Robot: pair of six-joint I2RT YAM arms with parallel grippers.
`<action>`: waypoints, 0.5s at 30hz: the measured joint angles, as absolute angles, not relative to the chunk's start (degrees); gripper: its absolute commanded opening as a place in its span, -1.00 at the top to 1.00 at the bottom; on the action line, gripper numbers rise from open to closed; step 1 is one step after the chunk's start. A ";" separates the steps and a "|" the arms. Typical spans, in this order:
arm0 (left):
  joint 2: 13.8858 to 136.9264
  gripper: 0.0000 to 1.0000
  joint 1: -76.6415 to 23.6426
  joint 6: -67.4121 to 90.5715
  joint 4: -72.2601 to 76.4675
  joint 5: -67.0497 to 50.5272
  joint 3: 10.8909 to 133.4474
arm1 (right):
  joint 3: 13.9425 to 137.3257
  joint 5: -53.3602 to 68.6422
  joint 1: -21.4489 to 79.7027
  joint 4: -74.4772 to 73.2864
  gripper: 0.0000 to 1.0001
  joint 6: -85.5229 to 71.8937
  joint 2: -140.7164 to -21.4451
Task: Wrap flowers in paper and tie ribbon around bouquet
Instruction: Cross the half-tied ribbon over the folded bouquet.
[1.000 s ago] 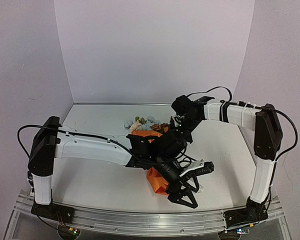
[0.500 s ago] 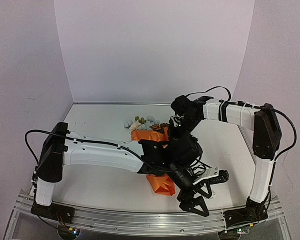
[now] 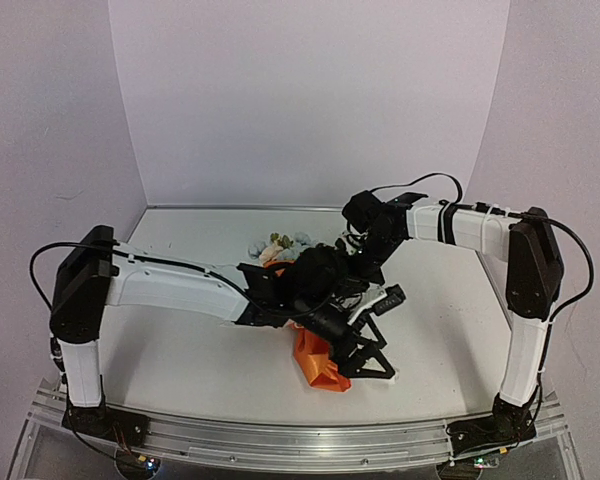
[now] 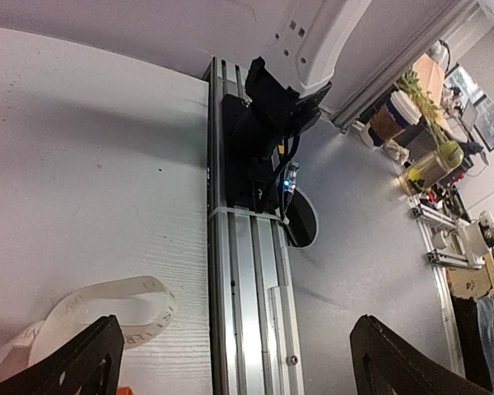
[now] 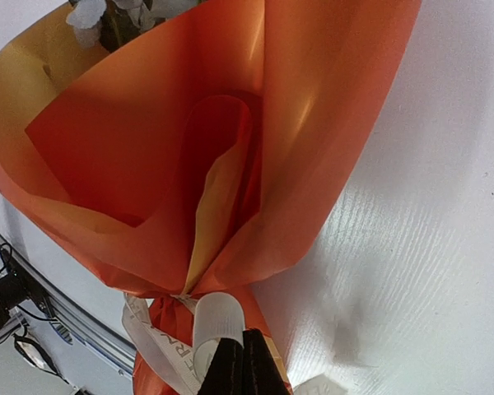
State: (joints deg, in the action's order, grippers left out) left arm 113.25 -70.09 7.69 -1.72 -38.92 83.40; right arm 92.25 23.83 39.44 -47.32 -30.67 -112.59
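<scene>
The bouquet (image 3: pixel 318 365) lies on the table, an orange paper (image 5: pixel 313 140) cone with yellow showing inside. Pale flowers (image 3: pixel 278 243) stick out of its far end, and a few blooms (image 5: pixel 89 11) show in the right wrist view. A cream ribbon (image 5: pixel 160 350) with printed lettering is tied round the narrow neck. My right gripper (image 5: pixel 240 355) is shut on a loop of that ribbon just beside the knot. Another slack loop of ribbon (image 4: pixel 107 309) lies on the table. Beside the cone's narrow end my left gripper (image 3: pixel 378 335) stands wide open and holds nothing.
The aluminium rail (image 4: pixel 247 271) runs along the table's near edge, with the right arm's base (image 4: pixel 272 123) bolted on it. The left arm (image 3: pixel 180 290) stretches across the table's middle. Purple walls close in the back and sides.
My left gripper has opened wider and pulled back from the near edge, up and left toward the bouquet's narrow end. The right gripper has stayed shut in place.
</scene>
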 measured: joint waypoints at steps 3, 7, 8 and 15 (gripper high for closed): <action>107.22 -0.85 -67.44 11.05 1.97 -38.43 77.57 | 92.19 23.93 39.44 -47.28 1.00 -29.96 -112.22; 99.24 -0.54 -64.33 13.53 5.62 -34.78 72.38 | 90.87 23.96 39.44 -46.41 1.00 -29.15 -110.04; 96.91 -0.47 -63.52 14.29 6.25 -33.74 70.70 | 90.22 23.95 39.44 -46.25 1.00 -29.08 -109.16; 91.13 -0.41 -53.25 19.67 9.44 -29.74 61.61 | 85.60 24.10 40.27 -42.96 1.00 -28.29 -102.63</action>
